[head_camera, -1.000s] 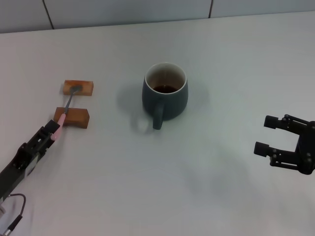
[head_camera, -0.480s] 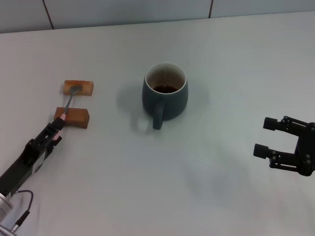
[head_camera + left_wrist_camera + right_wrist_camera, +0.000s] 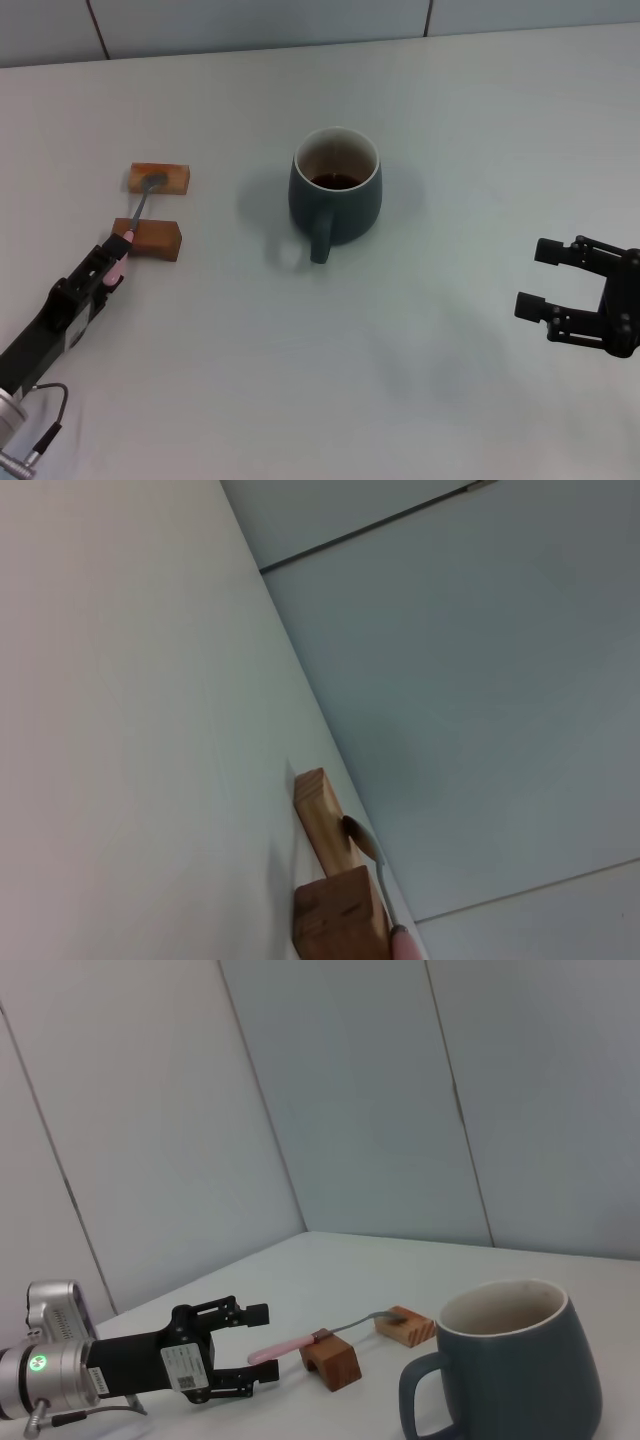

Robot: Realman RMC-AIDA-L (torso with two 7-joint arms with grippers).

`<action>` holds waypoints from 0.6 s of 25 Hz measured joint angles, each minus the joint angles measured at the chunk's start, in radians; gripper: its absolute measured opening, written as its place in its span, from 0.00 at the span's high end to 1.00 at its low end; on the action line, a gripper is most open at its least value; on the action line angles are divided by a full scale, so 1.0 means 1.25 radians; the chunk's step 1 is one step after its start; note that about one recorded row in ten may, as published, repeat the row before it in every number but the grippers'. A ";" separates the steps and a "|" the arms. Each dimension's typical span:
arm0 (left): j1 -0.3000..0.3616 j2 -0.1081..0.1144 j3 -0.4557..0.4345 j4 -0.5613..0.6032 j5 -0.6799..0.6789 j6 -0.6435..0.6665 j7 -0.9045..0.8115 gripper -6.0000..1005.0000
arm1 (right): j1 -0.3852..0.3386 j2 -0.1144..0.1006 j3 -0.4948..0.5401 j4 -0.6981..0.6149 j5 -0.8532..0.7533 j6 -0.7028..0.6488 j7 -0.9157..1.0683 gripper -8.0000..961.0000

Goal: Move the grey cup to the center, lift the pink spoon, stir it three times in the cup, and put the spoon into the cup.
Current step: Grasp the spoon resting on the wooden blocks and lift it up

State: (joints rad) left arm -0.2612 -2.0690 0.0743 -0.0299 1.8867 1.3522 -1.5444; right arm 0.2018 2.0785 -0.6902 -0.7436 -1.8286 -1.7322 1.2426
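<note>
Pale grey tabletop [image 3: 330, 380] runs back to a tiled wall, and the scene reads from the left edge inward. At the near left the left gripper [image 3: 108, 262] reaches along the table, its fingers apart on either side of the tip of the pink spoon [image 3: 127, 238]; they look not yet closed on it. That spoon lies bridged across two wooden blocks [image 3: 159, 178], handle on the nearer one and metal bowl on the farther, which probably keeps it raised so fingers can get under and around it. Near the middle stands the grey cup [image 3: 336, 195], upright, handle toward the robot, already about central. Well apart at the right, the right gripper [image 3: 541, 277] hovers idle with fingers spread.
</note>
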 joint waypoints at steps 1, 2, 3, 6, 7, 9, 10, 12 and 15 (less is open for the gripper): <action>0.000 0.000 0.000 -0.002 0.000 -0.001 0.000 0.30 | -0.001 0.000 0.000 0.000 0.000 0.000 0.000 0.14; -0.001 0.000 0.000 -0.006 0.000 -0.001 0.000 0.30 | -0.001 0.000 0.000 0.000 0.000 0.001 0.000 0.14; -0.001 0.000 0.000 -0.006 0.000 -0.001 0.000 0.30 | -0.001 0.000 0.000 0.000 0.000 0.001 0.000 0.14; -0.003 0.000 0.000 -0.007 0.001 -0.002 0.000 0.30 | -0.002 0.000 0.000 0.000 0.000 0.001 0.000 0.14; -0.004 0.000 0.000 -0.007 0.002 -0.003 0.000 0.30 | -0.001 0.000 0.000 0.000 -0.001 0.000 0.000 0.14; -0.007 0.000 0.002 -0.007 0.005 -0.005 0.000 0.30 | -0.001 0.000 0.000 0.000 -0.001 0.000 0.000 0.14; -0.007 0.000 0.002 -0.007 0.005 -0.005 0.000 0.30 | -0.001 0.000 0.000 0.000 -0.002 0.000 0.000 0.14; -0.007 0.001 0.001 -0.007 0.005 -0.009 -0.001 0.30 | 0.000 0.000 0.000 0.000 -0.007 0.000 0.000 0.14; -0.007 0.001 0.000 -0.008 0.002 -0.013 -0.001 0.36 | 0.000 0.000 0.000 0.000 -0.009 0.001 0.000 0.14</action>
State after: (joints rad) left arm -0.2705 -2.0677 0.0737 -0.0399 1.8890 1.3355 -1.5460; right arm 0.2020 2.0785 -0.6903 -0.7440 -1.8397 -1.7315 1.2425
